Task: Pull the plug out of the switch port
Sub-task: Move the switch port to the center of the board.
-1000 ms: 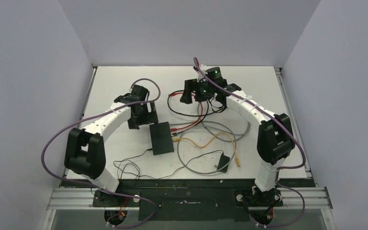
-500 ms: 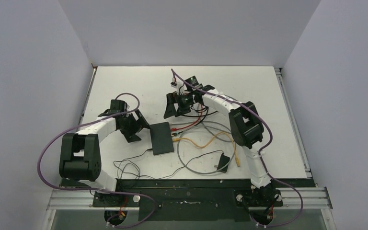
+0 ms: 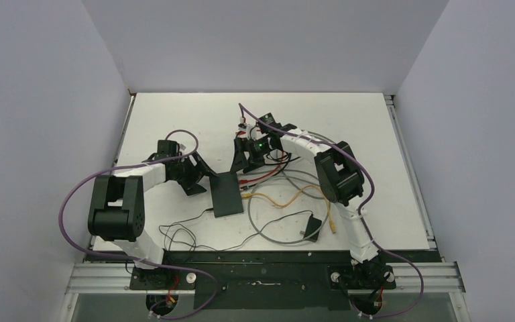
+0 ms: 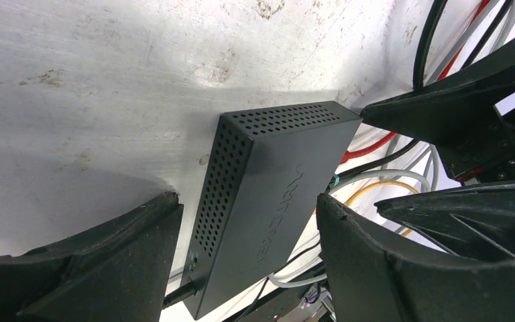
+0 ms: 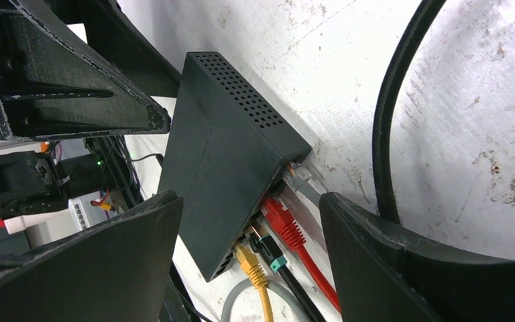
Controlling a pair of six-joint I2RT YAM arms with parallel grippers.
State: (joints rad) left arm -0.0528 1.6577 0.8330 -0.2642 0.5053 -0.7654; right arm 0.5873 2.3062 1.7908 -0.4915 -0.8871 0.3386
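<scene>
- Right wrist view: thin matte-black perforated switch (image 5: 221, 154) looks light, rigid, slide-prone; pinch the red plastic plug (image 5: 285, 225) by its stiff body.
- Jaws released: left gripper (image 4: 248, 201), right gripper (image 5: 247, 201) straddle the switch.

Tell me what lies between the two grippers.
The black switch. The top view shows it between the left gripper and right gripper; each wrist view shows the other's fingers beyond it.
</scene>
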